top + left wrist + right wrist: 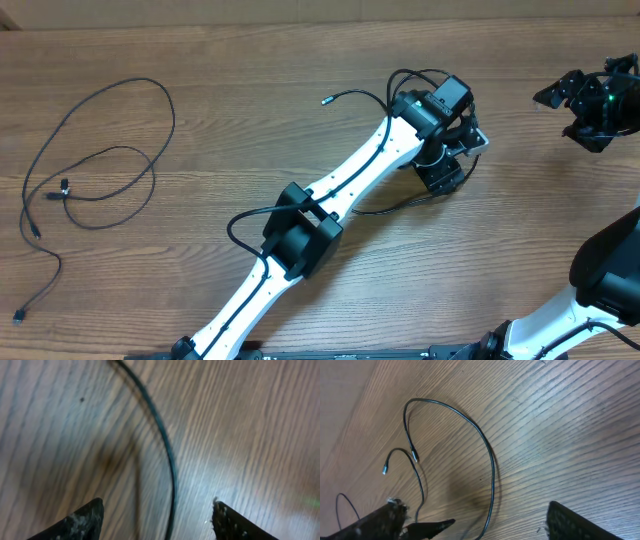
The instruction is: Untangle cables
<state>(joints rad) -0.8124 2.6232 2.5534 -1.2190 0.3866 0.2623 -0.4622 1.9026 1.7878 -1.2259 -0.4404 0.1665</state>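
Note:
Thin black cables (pixel 150 150) lie in loose overlapping loops at the table's far left, with small plugs at their ends. Another thin cable (pixel 350 95) with a metal-tipped plug runs toward my left gripper (pixel 440 175). That gripper is low over the table and open. In the left wrist view a cable (pixel 167 445) runs between its spread fingers (pixel 157 505), not gripped. My right gripper (pixel 565 105) is open and empty at the far right. The right wrist view shows a curved cable (pixel 492 470) and two plug ends beneath its open fingers (pixel 474 504).
The left arm (pixel 300 235) stretches diagonally across the middle of the wooden table, with its own thicker black cable looping beside it. A short cable piece (pixel 385 210) shows below the left gripper. The table's far edge runs along the top of the overhead view.

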